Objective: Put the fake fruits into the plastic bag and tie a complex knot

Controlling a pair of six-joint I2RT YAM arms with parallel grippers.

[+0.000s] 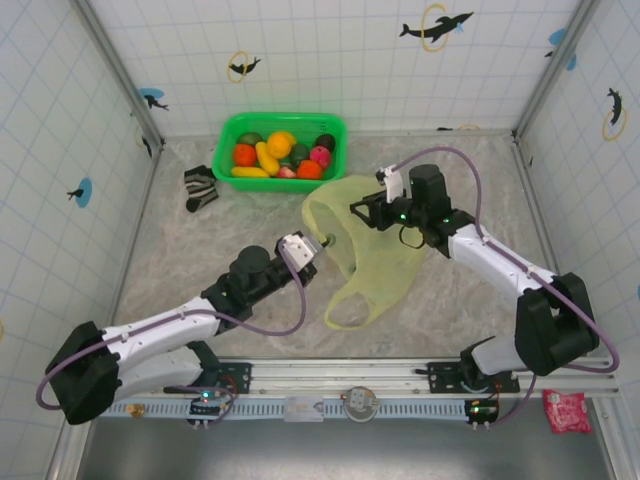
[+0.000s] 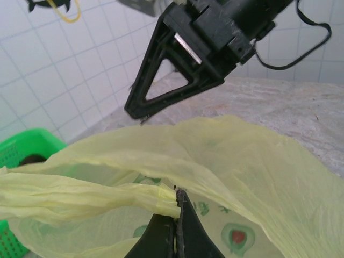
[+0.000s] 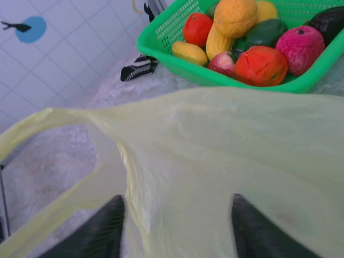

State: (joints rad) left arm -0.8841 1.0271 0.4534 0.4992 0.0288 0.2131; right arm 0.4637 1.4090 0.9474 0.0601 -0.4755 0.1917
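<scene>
So the plastic bag (image 1: 378,262) is hanging from the left gripper over the table (image 1: 190,265), a bit toward 3 o'clock from the middle, with one loop handle trailing off toward 6 o'clock.

The left gripper (image 1: 322,243) is sitting at the bag's 9 o'clock edge. From the left wrist cam, that gripper (image 2: 176,201) is clamping its fingers (image 2: 191,236) tight on a twisted strip of the bag (image 2: 258,161). The strip is stretching off toward 9 o'clock.

The right gripper (image 1: 358,208) is hanging over the bag's 12 o'clock edge. In the left wrist cam one of its black fingers (image 2: 177,64) is poking in from 12 o'clock, just above the film. In the right wrist cam its two fingers (image 3: 102,231) are standing wide apart and not pinching anything. The bag (image 3: 226,150) is draping across in front of them, and I honestly can't tell if the film is touching the pads.

The fake fruits (image 1: 280,152) are all piling up in the green basket (image 1: 228,135) at the table's 12 o'clock, against the back wall and right next to the bag. They're easy to spot in the right wrist cam too: fruits (image 3: 260,64), basket (image 3: 161,32). A striped sock (image 1: 200,187) is lying at the basket's 8 o'clock, just beside it.
</scene>
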